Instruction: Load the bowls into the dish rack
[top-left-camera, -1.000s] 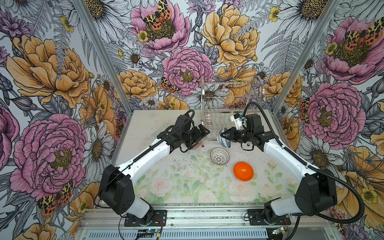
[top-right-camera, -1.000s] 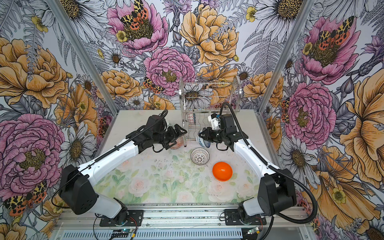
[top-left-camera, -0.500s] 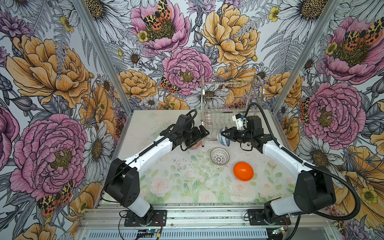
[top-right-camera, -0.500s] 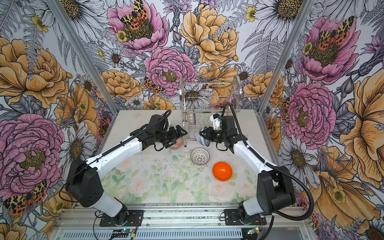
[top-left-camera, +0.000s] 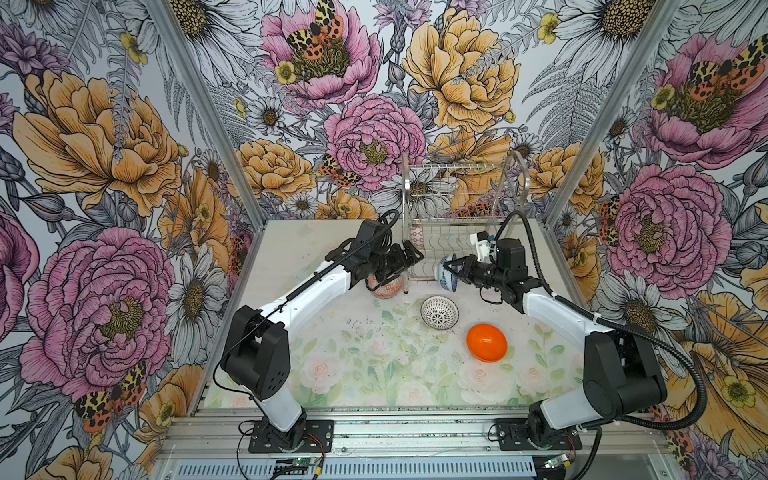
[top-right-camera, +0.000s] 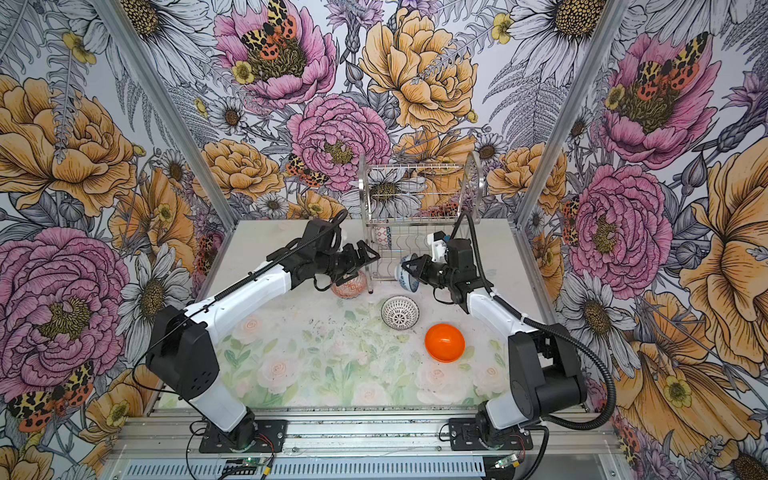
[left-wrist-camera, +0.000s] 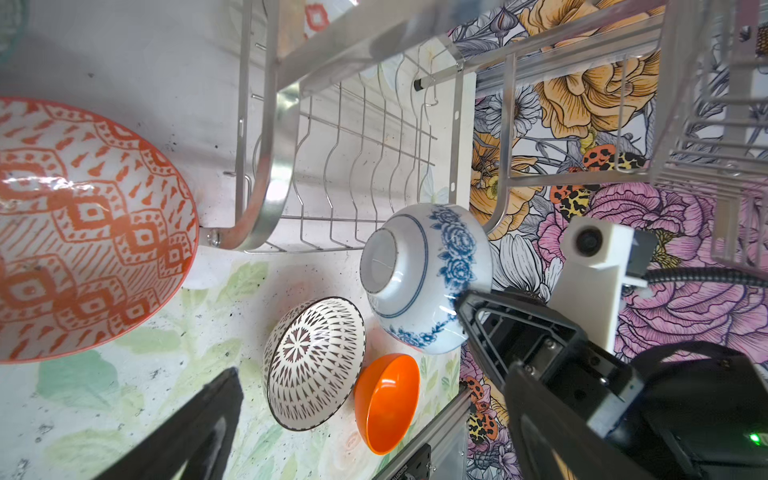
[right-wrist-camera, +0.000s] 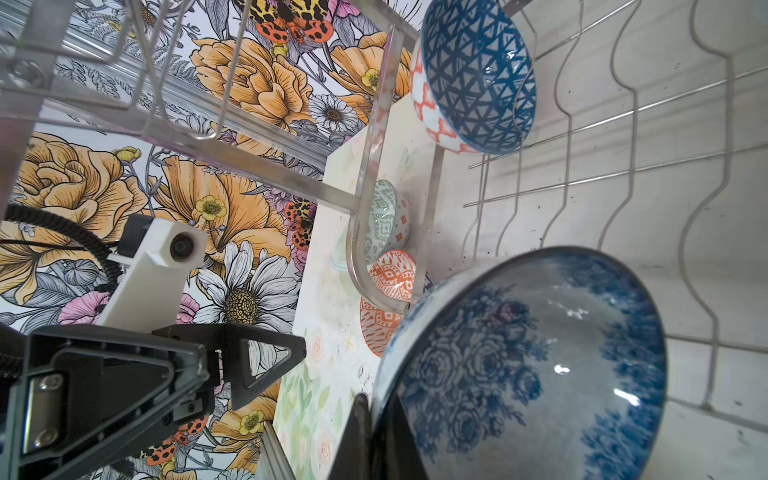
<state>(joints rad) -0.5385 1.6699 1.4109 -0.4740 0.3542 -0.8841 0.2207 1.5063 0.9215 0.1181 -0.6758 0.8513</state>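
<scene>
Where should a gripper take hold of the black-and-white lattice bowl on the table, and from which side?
Probably by the rim, one finger inside and one outside, coming down from above. The black-and-white lattice bowl stands upright with its mouth open upward. Choose the rim part facing away from the plain orange bowl, which lies near it.

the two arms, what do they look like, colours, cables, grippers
The left arm and right arm match: white links, black joints, black base plates. The left gripper and right gripper are black, with triangular open-frame fingers. A white camera block sits on each wrist. A ribbed black cable loops beside the right arm; a thinner one runs along the left.
</scene>
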